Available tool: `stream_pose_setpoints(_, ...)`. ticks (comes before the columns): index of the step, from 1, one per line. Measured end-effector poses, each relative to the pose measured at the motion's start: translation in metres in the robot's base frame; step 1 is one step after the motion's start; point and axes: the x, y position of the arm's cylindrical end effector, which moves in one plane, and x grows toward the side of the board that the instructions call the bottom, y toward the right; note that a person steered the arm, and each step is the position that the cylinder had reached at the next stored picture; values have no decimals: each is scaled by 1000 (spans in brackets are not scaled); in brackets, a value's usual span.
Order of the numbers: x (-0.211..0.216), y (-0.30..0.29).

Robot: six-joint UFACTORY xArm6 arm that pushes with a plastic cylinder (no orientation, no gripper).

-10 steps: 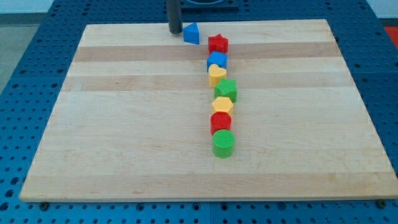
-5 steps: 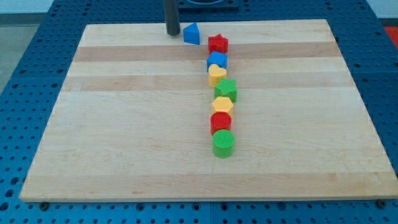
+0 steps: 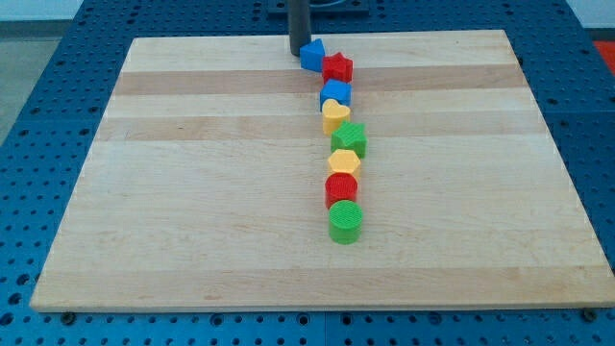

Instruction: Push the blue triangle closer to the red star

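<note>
The blue triangle (image 3: 312, 55) sits near the view's top of the wooden board (image 3: 192, 192), touching or nearly touching the left side of the red star (image 3: 337, 67). My tip (image 3: 299, 54) stands right against the triangle's left side, at the board's top edge. The rod rises out of the view's top.
Below the red star a column of blocks runs down the board: a blue block (image 3: 335, 94), a yellow heart (image 3: 334, 116), a green star (image 3: 351, 138), a yellow hexagon (image 3: 344, 162), a red cylinder (image 3: 341, 188), a green cylinder (image 3: 346, 222).
My tip has moved to the view's right and pushed the blue triangle rightward, closing the gap to the red star. The other blocks have not moved.
</note>
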Motion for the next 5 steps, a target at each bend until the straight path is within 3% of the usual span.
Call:
stream_pose_setpoints(1, -7, -5)
stream_pose_setpoints(2, 15, -56)
stream_pose_setpoints(3, 36, -36)
stream_pose_setpoints(5, 24, 19)
